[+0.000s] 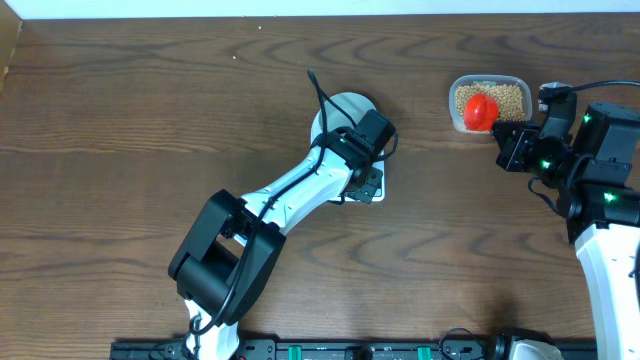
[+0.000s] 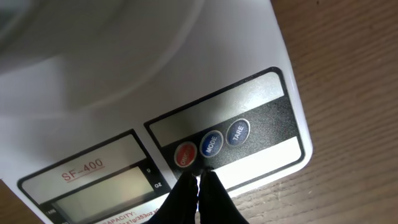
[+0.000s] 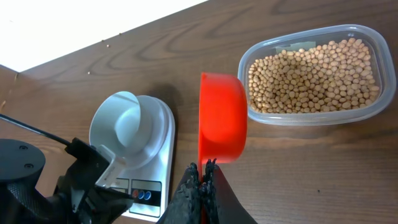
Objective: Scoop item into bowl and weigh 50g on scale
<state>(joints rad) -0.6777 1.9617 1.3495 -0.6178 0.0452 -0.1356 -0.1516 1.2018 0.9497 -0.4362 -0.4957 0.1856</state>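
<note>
The white scale (image 2: 261,74) fills the left wrist view, with its LCD display (image 2: 102,193) and round buttons. My left gripper (image 2: 199,177) is shut, its fingertips touching the panel between the red button (image 2: 185,155) and the blue MODE button (image 2: 211,144). The bowl (image 3: 127,124) sits on the scale (image 3: 158,155); overhead it (image 1: 345,105) is partly hidden by the left arm. My right gripper (image 3: 203,171) is shut on the handle of a red scoop (image 3: 222,118), held up near the clear tub (image 3: 367,109) of beans (image 3: 314,74).
The tub (image 1: 462,85) stands at the back right of the wood table, near the right arm (image 1: 590,170). The left arm (image 1: 270,215) stretches diagonally from the front edge to the scale. A white strip runs along the table's far edge.
</note>
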